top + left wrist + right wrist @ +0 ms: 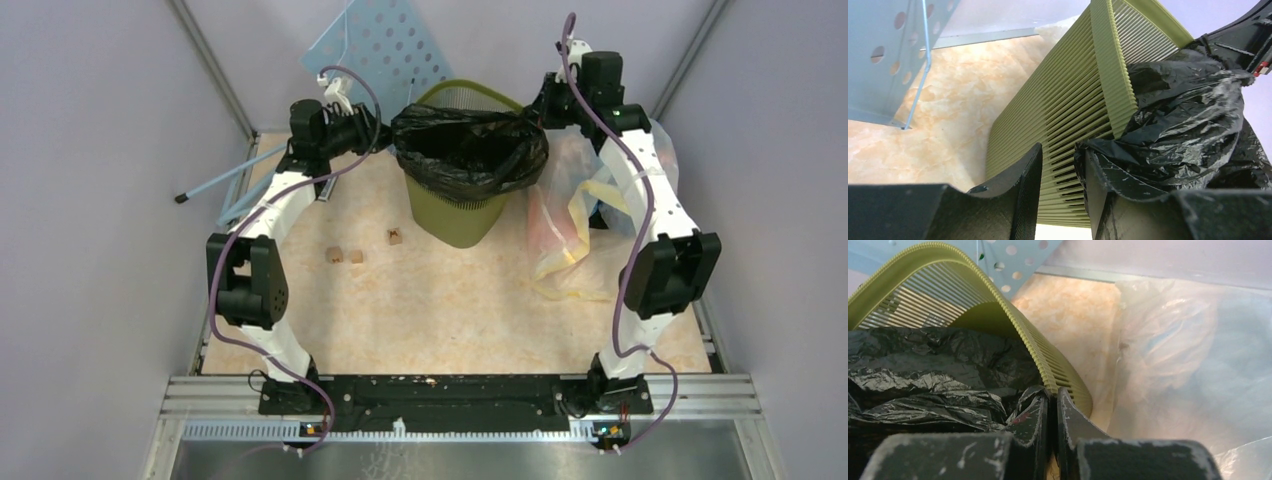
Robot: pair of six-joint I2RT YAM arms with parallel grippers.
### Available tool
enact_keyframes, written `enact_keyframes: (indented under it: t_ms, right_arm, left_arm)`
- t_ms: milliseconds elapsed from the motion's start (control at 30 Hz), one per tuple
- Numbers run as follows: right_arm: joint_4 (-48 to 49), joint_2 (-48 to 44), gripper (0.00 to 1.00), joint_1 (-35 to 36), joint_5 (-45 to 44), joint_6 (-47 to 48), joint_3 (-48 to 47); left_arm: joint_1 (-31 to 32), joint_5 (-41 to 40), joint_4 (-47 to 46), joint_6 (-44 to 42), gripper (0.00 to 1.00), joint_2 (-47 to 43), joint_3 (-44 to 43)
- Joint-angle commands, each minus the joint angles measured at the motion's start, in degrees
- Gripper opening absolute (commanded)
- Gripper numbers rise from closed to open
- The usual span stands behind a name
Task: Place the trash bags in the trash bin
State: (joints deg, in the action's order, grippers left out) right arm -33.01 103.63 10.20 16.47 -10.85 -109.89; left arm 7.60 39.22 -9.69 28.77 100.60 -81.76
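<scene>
The olive-green trash bin (455, 215) stands at the back middle of the table. The glossy black trash bag (470, 150) sits in its mouth, draped over the rim at the front and both sides; the far rim is bare. My left gripper (385, 128) is at the bin's left side. In the left wrist view it (1060, 148) stands open against the slatted wall (1068, 100), with the bag (1188, 115) lying over its right finger (1098, 195). My right gripper (545, 105) is at the bin's right rim (1013, 320). There it (1053, 395) is shut, with a fold of the bag (938, 385) at its tips.
A clear bag of rubbish with yellow ties (570, 220) lies right of the bin, under my right arm. A pale blue perforated board (385, 45) leans behind the bin. Three small brown blocks (343, 255) lie left of the bin. A blue rod (215, 183) juts off the left edge.
</scene>
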Motion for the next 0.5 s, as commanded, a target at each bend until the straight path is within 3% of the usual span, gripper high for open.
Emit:
enact_keyframes:
  t_ms: [0,367,467]
  right_arm:
    - [-1.04,-5.75,0.00,0.71,7.75,-4.79,5.46]
    - [-0.63,-21.17,0.00,10.13,-1.90,-13.66,22.41]
    - [-0.47,-25.13,0.07,12.61,-3.26,-16.01,26.57]
  left_arm:
    - [0.65,4.33,-3.85,2.92,0.42,-1.72,-0.72]
    - [0.58,4.99,1.46,0.88,0.42,-8.31,5.69]
    - [0.58,5.55,3.37,0.01,0.42,-8.75,5.19]
